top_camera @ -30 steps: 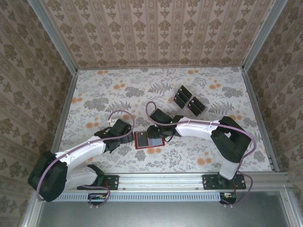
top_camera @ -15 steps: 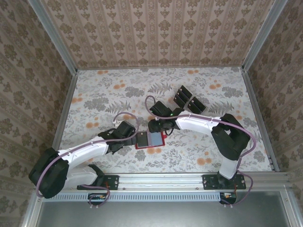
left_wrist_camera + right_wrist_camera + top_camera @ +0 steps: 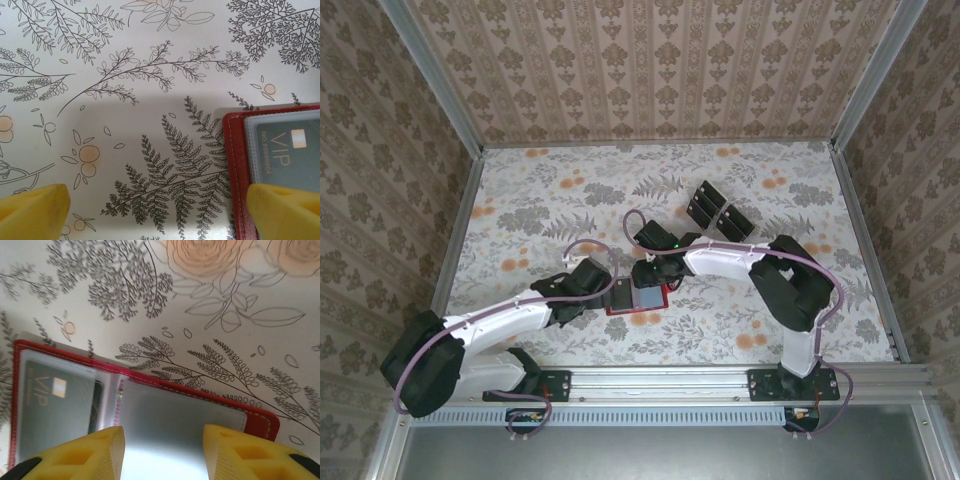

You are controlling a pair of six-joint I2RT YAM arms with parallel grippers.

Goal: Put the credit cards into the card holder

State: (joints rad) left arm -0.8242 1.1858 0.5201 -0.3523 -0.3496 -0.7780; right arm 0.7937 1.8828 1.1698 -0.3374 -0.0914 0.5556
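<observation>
card holder (image 3: 638, 298) lies open on table (image 3: 520, 200), one credit card (image 3: 289, 150) in its sleeve | left gripper (image 3: 160, 212) spread wide at its edge | right gripper (image 3: 164, 455) part-spread above it, I see nothing pinched

You're looking at a surface (image 3: 540, 200) covered in pale floral print, boxed by damask-patterned walls (image 3: 660, 60) on metal posts (image 3: 430, 72); light seems soft and even.
</observation>
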